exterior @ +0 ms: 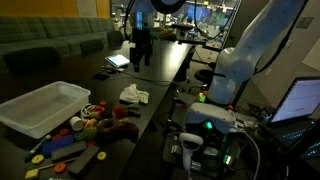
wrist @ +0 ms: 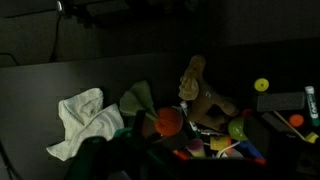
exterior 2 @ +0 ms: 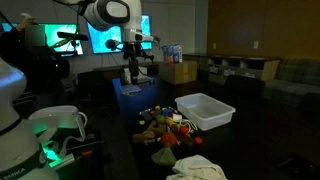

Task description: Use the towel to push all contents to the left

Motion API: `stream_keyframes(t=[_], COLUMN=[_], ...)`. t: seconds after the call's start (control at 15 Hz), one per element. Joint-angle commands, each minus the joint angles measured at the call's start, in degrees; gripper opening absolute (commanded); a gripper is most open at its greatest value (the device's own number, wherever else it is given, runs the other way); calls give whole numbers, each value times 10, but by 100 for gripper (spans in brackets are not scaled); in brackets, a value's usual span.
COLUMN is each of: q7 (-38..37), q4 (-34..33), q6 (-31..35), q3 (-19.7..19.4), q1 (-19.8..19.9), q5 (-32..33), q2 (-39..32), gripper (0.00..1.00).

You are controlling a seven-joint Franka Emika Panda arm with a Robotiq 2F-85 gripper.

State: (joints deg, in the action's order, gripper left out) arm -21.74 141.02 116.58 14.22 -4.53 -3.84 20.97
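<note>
Gripper (exterior: 141, 52) high over table (exterior: 150, 78), jaws wide, empty. Towel (wrist: 85, 122) near table edge, just beside contents (wrist: 215, 120) — drop straight down, pinch thick fold, keep cloth low when you sweep.

One towel (exterior: 134, 95) lies lower than the pincer (exterior: 141, 55), and one white bin (exterior: 45, 105) also sits below it. The contents (exterior: 95, 125) make one heap beneath the pincer, too dim and tangled to count in full. The wrist view separates one orange ball (wrist: 168, 122), one yellow round piece (wrist: 262, 86) and one tan plush figure (wrist: 195, 78).
</note>
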Motion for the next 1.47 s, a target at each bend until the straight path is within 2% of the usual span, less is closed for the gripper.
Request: stream_keyframes(t=[0.0, 0.73, 0.8, 0.93, 1.07, 1.27, 1.4], q7=[-2, 1, 47, 53, 81, 131, 154], q4=[-3, 1, 6, 14, 7, -8, -11], q6=[-1, 9, 62, 108, 151, 198, 237], q3=[-7, -7, -45, -63, -99, -146, -160], q1=[-8, -5, 33, 49, 73, 93, 94], q5=[3, 21, 57, 95, 118, 114, 101], q2=[0, -1, -46, -66, -103, -153, -186], gripper=[100, 100, 100, 100, 100, 100, 100])
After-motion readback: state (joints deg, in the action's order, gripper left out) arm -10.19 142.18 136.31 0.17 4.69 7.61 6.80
